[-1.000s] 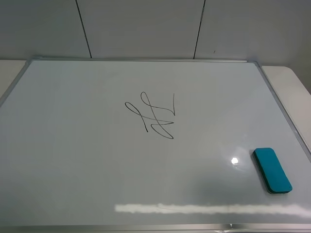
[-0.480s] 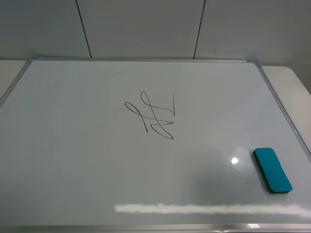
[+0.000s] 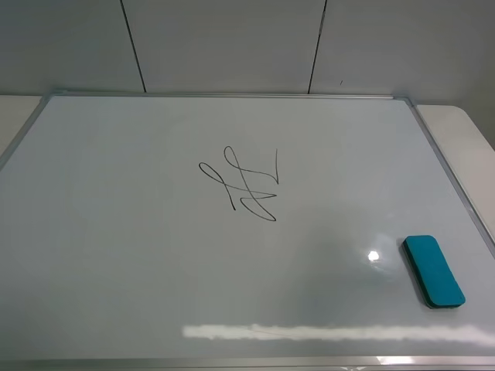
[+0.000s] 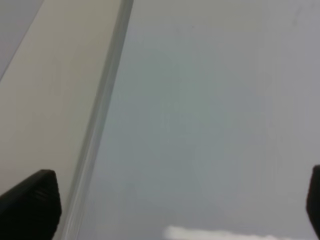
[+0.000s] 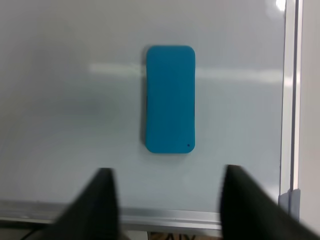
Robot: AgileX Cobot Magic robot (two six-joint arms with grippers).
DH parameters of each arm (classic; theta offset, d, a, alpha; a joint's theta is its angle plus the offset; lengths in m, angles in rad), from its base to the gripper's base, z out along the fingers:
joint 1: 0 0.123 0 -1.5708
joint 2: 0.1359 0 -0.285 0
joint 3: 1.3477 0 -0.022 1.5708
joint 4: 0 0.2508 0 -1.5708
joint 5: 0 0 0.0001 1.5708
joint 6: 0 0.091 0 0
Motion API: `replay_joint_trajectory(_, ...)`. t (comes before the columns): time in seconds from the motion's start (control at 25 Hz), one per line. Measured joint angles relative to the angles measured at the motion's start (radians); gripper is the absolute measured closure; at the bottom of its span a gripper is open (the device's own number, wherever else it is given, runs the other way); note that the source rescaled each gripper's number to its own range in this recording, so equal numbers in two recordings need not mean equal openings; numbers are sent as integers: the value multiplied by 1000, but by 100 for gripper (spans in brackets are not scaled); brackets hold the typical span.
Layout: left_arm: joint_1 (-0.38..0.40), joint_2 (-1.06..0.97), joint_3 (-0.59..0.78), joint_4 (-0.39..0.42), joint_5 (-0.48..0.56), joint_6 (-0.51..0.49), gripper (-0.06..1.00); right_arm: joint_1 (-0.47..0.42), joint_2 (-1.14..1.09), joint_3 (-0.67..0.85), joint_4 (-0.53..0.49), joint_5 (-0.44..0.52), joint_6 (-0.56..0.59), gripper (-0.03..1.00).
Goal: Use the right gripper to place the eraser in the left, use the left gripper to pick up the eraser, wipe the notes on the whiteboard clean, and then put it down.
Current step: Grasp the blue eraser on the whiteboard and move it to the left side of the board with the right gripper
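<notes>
Whiteboard (image 3: 116, 255) lying flat under grey wall (image 3: 232, 46). Right gripper (image 5: 167, 207) hovering over near board edge, fingers standing apart, gripping nothing. Eraser (image 5: 170, 99) lying flat just ahead near front-right corner, long axis pointing straight away from finger gap, running alongside right rail (image 5: 290, 100). Left gripper (image 4: 172, 210) hanging by left rail (image 4: 100, 125), fingers standing wide apart, empty. Notes (image 3: 244, 185) sitting mid-board, well apart from eraser.

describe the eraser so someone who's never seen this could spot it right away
Start with the big silver-framed whiteboard that fills the high view. Go to its near right corner: the eraser lies flat there, just inside the frame. It is the only teal block, far from the black marker notes near the middle.
</notes>
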Motion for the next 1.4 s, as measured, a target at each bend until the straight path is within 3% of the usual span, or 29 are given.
replay_joint_trajectory(0.04,0,0,0,0,0,0,-6,0,20,0,1,0,10,72)
replay_joint_trajectory(0.08,0,0,0,0,0,0,-6,0,33,0,1,0,16,82)
replay_joint_trajectory(0.24,0,0,0,0,0,0,-6,0,73,0,0,-1,20,94)
replay_joint_trajectory(0.76,0,0,0,0,0,0,-6,50,235,18,-125,-16,51,96)
replay_joint_trajectory(1.04,0,0,0,0,0,0,-6,53,272,107,-148,-168,80,96)
replay_joint_trajectory(1.4,0,0,0,0,0,0,-6,53,352,125,-219,-236,129,96)
